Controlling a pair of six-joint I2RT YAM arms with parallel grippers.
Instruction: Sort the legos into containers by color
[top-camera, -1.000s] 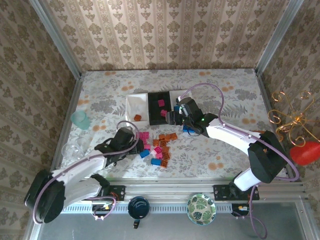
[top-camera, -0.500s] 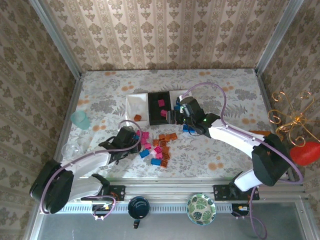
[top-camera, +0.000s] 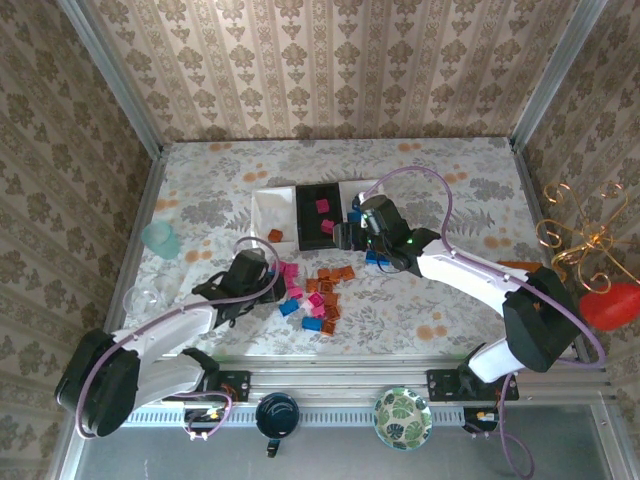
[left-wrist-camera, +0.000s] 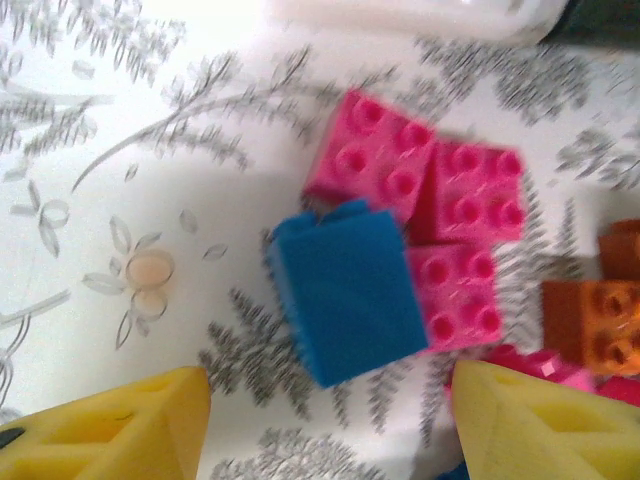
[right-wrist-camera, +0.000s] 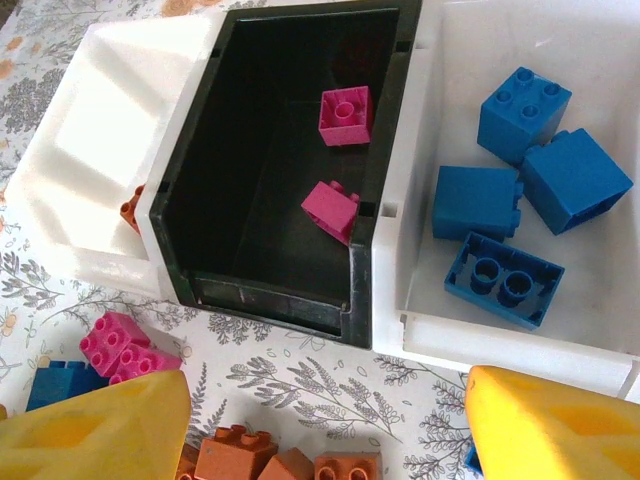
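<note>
left gripper (left-wrist-camera: 325, 400): jaws stood wide, empty, just near of loose blue brick (left-wrist-camera: 345, 290) touching pink bricks (left-wrist-camera: 375, 155)
left white tray (right-wrist-camera: 100, 150): held one orange brick (right-wrist-camera: 130, 208)
black tray (right-wrist-camera: 250, 200): held two magenta bricks (right-wrist-camera: 345, 115)
right white tray (right-wrist-camera: 590, 300): held four blue bricks (right-wrist-camera: 523, 100)
right gripper (right-wrist-camera: 325, 400): jaws stood wide, empty, over trays' near edge

Bright, even light; legos (left-wrist-camera: 345, 290) blurred in left wrist view.
</note>
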